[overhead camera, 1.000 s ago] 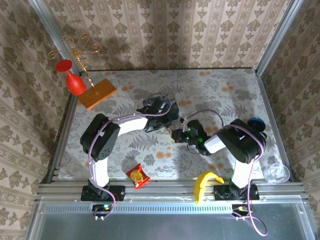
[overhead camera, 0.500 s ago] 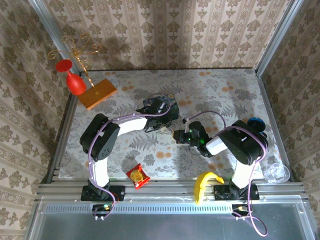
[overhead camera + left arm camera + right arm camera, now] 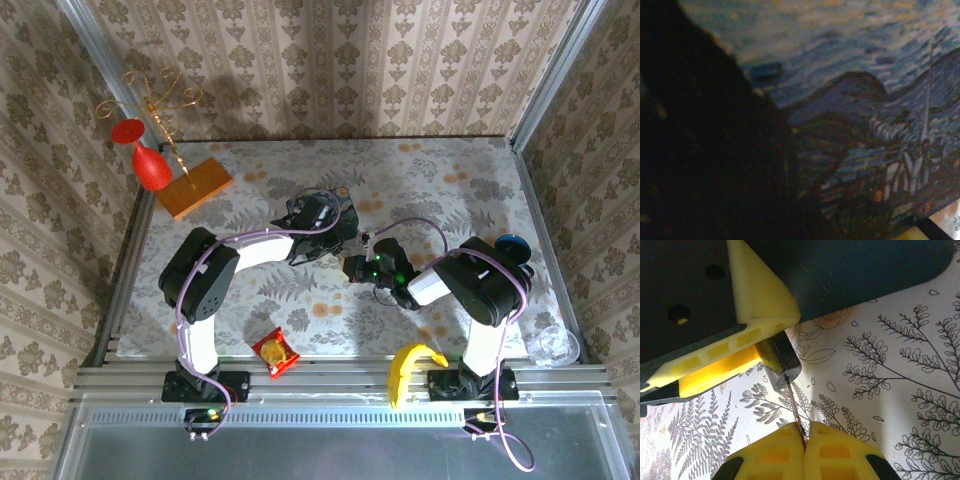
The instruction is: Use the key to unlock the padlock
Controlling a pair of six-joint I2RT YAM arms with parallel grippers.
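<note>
The padlock (image 3: 783, 361), a small dark grey metal block, is clamped between the yellow fingers (image 3: 759, 296) of my left gripper (image 3: 338, 250), which is shut on it. The key (image 3: 795, 407) is a thin blade pinched between the yellow pads of my right gripper (image 3: 804, 441). Its tip sits at the keyhole on the padlock's underside. In the top view the two grippers meet nose to nose at mid-table, the right gripper (image 3: 358, 267) just right of the padlock (image 3: 346, 260). The left wrist view looks closely at the blue starry-night tin (image 3: 865, 100).
A red vase (image 3: 150, 165) and a wooden block (image 3: 196, 186) with a gold wire stand are at the back left. A snack packet (image 3: 275, 352) and a banana (image 3: 408, 368) lie at the front edge. A clear cup (image 3: 553, 345) sits front right.
My right gripper with the key has barely moved. The left arm holds still.
</note>
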